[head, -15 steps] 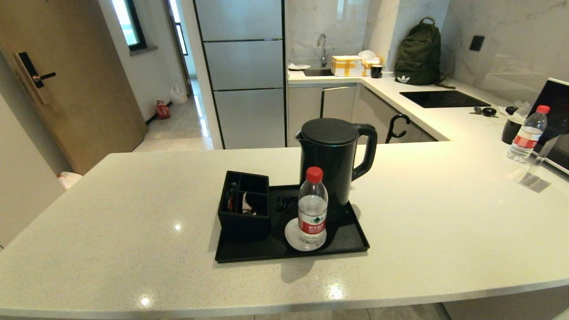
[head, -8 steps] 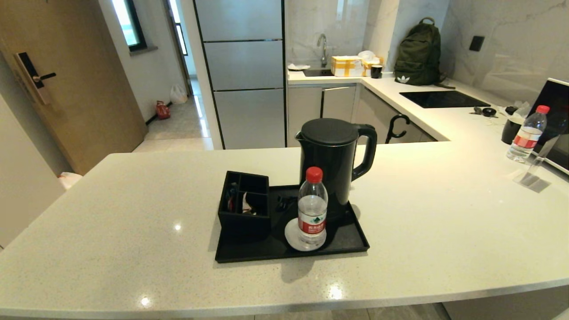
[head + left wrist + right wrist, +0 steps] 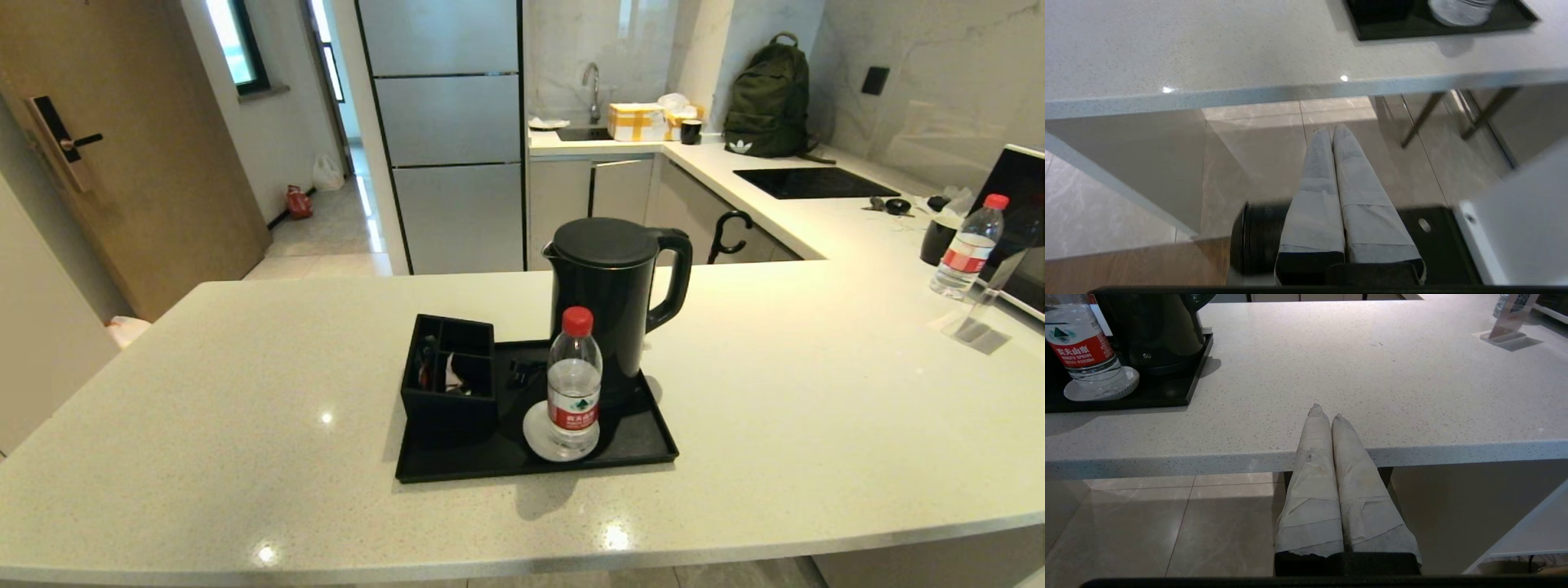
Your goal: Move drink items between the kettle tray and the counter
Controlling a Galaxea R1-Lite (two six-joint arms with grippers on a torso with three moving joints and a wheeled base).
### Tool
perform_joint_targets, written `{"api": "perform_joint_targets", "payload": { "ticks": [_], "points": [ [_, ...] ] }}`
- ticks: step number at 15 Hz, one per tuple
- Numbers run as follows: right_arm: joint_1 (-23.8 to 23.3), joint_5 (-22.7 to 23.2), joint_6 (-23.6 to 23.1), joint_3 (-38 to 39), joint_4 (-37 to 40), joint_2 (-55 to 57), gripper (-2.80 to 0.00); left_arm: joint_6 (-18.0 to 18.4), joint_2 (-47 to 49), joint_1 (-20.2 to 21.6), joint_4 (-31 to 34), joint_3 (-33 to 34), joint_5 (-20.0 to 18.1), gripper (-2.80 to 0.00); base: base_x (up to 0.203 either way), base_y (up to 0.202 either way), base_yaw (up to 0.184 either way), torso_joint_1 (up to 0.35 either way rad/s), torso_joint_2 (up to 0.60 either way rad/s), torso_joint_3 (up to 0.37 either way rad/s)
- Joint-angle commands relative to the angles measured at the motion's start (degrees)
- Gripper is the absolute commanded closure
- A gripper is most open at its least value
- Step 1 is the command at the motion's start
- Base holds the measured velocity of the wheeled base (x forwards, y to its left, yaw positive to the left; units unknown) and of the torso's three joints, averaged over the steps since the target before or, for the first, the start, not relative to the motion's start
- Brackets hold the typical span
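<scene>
A clear water bottle (image 3: 574,384) with a red cap stands on a white coaster at the front of the black kettle tray (image 3: 645,445), just before the tall black kettle (image 3: 612,290). The same bottle (image 3: 1084,351) shows in the right wrist view. No pink tea sachet is in view. My right gripper (image 3: 1326,412) is shut and empty at the near edge of the counter (image 3: 816,408), right of the tray. Lower, my left gripper (image 3: 1332,131) is shut and empty, below the counter's front edge. Neither arm shows in the head view.
A black compartmented box (image 3: 449,380) holding small items sits on the tray's left part. A second water bottle (image 3: 969,245), a clear sign stand (image 3: 976,322) and a dark screen are at the far right. A backpack (image 3: 769,98) and a sink stand on the back worktop.
</scene>
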Motion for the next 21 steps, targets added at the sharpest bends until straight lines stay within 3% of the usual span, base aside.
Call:
{"api": "perform_joint_targets", "payload": {
  "ticks": [1,3,6,7,8,10,12,13,17,21],
  "points": [
    [0.0,0.0,0.0,-0.1,0.0,0.1,0.0,-0.6,-2.5,0.0,-12.4,9.6,1.1,0.0,0.0,0.0,0.0,0.0,0.0,0.0],
    [0.0,0.0,0.0,-0.1,0.0,0.1,0.0,-1.1,-2.4,0.0,-25.0,15.9,2.6,0.0,0.0,0.0,0.0,0.0,0.0,0.0],
    [0.0,0.0,0.1,-0.1,0.1,0.1,0.0,-0.2,-2.4,0.0,-52.6,35.8,3.8,0.0,0.0,0.0,0.0,0.0,0.0,0.0],
    [0.0,0.0,0.1,-0.1,0.1,0.1,0.0,0.2,-2.4,0.0,-61.7,40.7,4.1,0.0,0.0,0.0,0.0,0.0,0.0,0.0],
    [0.0,0.0,0.1,-0.1,0.1,0.1,0.0,0.7,-2.4,0.0,-66.7,43.1,4.4,0.0,0.0,0.0,0.0,0.0,0.0,0.0],
    [0.0,0.0,0.0,-0.1,0.0,0.1,0.0,1.5,-2.4,0.0,-66.7,43.3,4.6,0.0,0.0,0.0,0.0,0.0,0.0,0.0],
    [0.0,0.0,0.0,-0.1,0.0,0.1,0.0,6.8,-2.4,0.0,-56.3,42.7,4.6,0.0,0.0,0.0,0.0,0.0,0.0,0.0],
    [0.0,0.0,0.1,-0.1,0.0,0.1,0.0,7.8,-2.4,0.0,-55.3,42.6,4.5,0.0,0.0,0.0,0.0,0.0,0.0,0.0],
    [0.0,0.0,0.0,-0.1,0.1,0.1,0.0,4.6,-2.4,0.0,-55.4,42.6,5.3,0.0,0.0,0.0,0.0,0.0,0.0,0.0],
    [0.0,0.0,0.0,-0.1,0.0,0.1,0.0,4.2,-2.4,0.0,-55.5,42.6,5.4,0.0,0.0,0.0,0.0,0.0,0.0,0.0]
  ]
}}
